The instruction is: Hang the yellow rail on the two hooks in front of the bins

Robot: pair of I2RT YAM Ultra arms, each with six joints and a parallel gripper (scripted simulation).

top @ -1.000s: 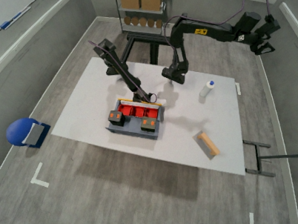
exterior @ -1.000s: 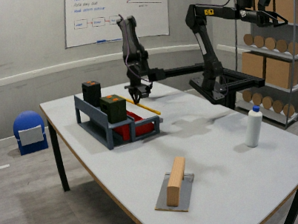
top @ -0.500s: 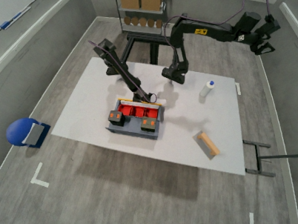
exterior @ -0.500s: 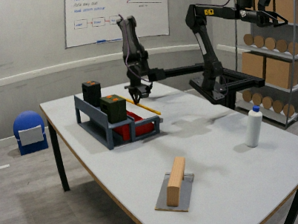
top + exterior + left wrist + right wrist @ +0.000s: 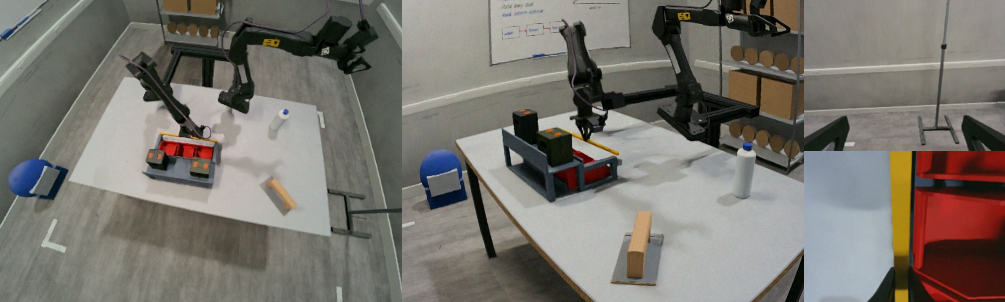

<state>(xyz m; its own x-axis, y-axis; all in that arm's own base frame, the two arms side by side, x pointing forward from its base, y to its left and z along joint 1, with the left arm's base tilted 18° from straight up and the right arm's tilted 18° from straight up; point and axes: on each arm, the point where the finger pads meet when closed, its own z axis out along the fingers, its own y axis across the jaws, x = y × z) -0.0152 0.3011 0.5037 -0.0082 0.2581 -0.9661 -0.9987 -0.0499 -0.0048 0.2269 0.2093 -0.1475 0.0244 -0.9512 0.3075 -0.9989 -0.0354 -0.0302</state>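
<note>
The yellow rail (image 5: 169,134) (image 5: 606,148) (image 5: 901,212) runs along the front of the grey-blue shelf (image 5: 180,176) (image 5: 522,146), beside the red bins (image 5: 188,151) (image 5: 568,176) (image 5: 962,218). My right gripper (image 5: 188,135) (image 5: 587,138) (image 5: 901,272) is shut on the rail. In the exterior view the rail's near end appears slightly above the small grey hook (image 5: 619,161) at the shelf's corner. Whether it touches the hook cannot be told; the far hook is hidden. The bins stand in the shelf. My left gripper (image 5: 358,67) (image 5: 905,121) is open and empty, far away, beyond the table.
Two dark green boxes with orange marks, one (image 5: 157,158) (image 5: 525,126) and another (image 5: 200,168) (image 5: 555,148), stand on the shelf's rear part. A white bottle (image 5: 278,120) (image 5: 744,172) and a wooden-handled trowel (image 5: 281,194) (image 5: 639,245) stand apart on the table (image 5: 120,165) (image 5: 702,240).
</note>
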